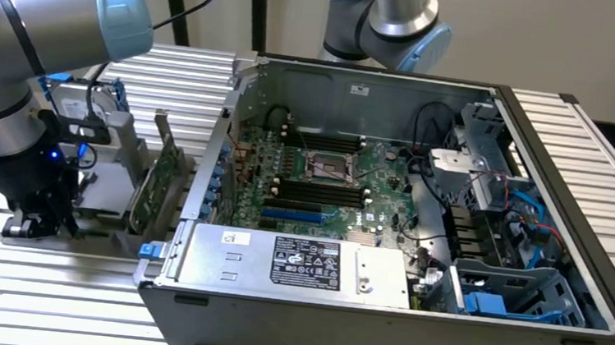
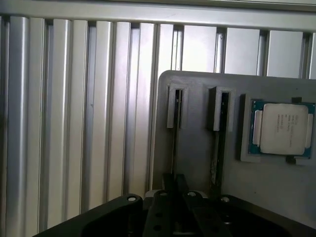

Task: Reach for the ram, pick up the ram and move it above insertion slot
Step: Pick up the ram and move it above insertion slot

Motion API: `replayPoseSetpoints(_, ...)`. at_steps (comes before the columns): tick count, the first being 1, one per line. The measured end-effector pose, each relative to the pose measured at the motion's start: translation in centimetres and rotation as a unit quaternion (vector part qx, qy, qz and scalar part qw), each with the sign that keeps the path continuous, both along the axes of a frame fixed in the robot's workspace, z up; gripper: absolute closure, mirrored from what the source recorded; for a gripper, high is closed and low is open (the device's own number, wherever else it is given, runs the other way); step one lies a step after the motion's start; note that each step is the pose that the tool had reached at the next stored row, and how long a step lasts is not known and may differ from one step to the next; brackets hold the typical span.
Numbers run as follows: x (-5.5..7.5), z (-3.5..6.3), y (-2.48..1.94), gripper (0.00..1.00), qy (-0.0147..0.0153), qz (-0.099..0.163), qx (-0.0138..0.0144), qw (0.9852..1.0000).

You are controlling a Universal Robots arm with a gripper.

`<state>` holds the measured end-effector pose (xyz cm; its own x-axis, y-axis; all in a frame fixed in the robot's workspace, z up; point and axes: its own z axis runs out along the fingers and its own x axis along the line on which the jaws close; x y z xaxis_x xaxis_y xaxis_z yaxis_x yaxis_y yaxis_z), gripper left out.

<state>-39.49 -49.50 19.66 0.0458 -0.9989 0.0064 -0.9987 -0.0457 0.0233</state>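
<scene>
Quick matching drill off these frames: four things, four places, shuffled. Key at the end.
Things
1. processor chip
2. expansion card
3. blue slot
4. tool

Places
A. on the motherboard inside the case
B. low at the grey holder, at the exterior view's far left
C. standing upright just outside the case
D. lying flat in a recess of the grey holder

Pairs: 1-D, 2-C, 3-A, 4-B
</scene>
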Motion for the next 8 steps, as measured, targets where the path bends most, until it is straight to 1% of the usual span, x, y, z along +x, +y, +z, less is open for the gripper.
replayPoseSetpoints(8, -0.01, 0.01, 0.01, 0.87, 0.0001, 0.000, -0.0002, 1.0000)
